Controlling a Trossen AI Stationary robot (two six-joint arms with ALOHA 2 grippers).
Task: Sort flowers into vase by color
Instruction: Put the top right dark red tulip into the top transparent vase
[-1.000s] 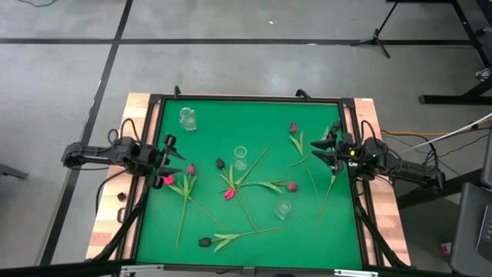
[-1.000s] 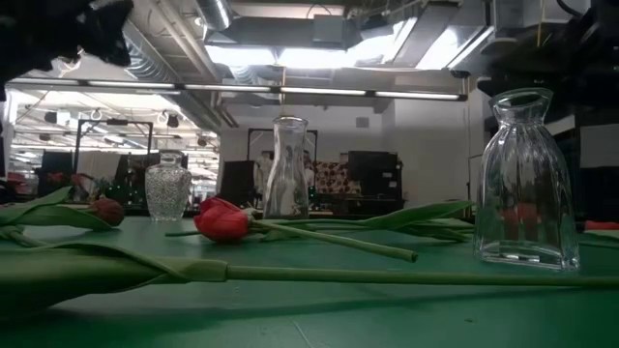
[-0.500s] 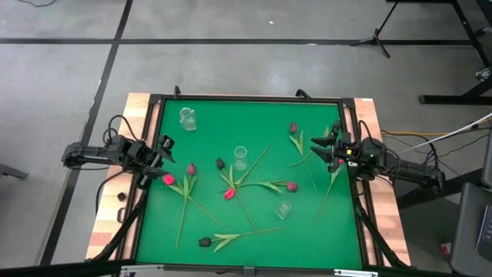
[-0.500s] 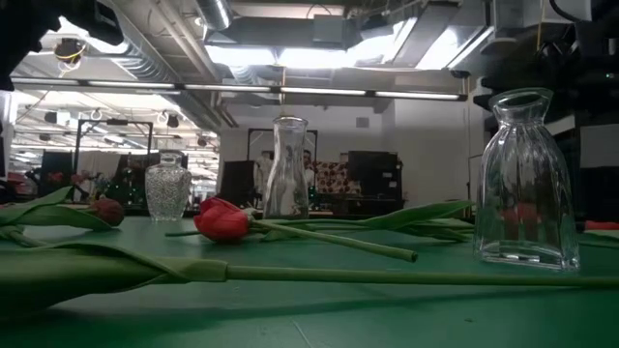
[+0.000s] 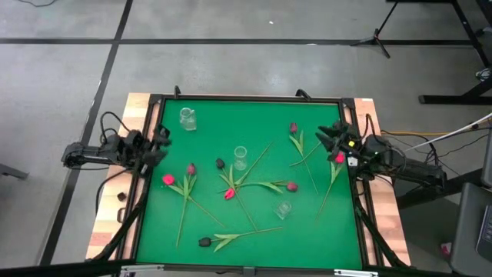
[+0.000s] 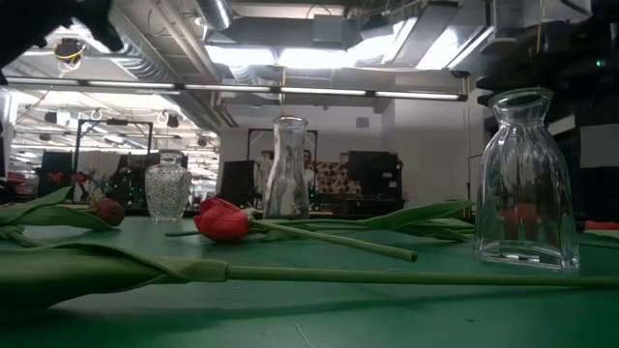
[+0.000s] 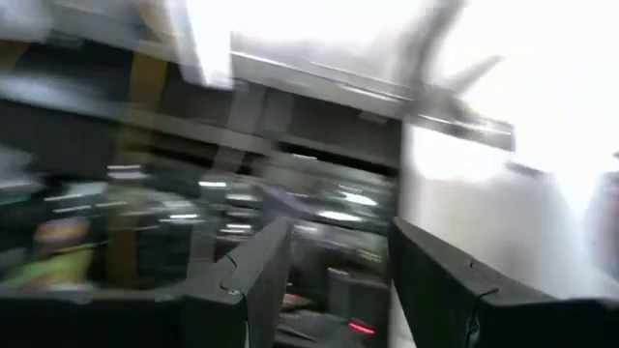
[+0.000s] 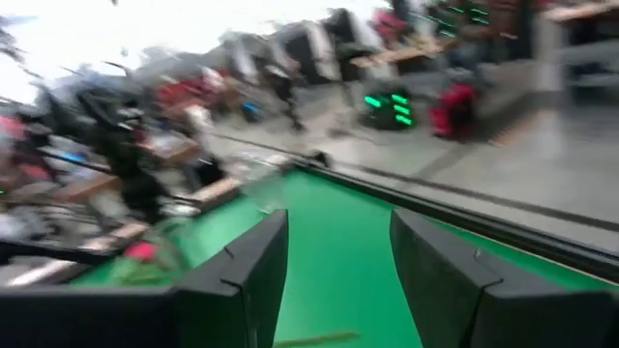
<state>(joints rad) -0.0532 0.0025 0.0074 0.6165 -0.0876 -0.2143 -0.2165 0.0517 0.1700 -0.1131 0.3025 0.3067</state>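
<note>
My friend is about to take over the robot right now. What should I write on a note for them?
Left hand: open, empty, at the left edge of the green mat.
Right hand: open, empty, at the right edge, beside a pink-red tulip.
Flowers: all lying loose on the mat, such as the pink-red one on the left and the dark one in front.
Vases: three clear ones, back-left, middle, front-right, with no flowers in them.
Done: nothing sorted yet.
Left: every flower goes into a vase by color.
</note>
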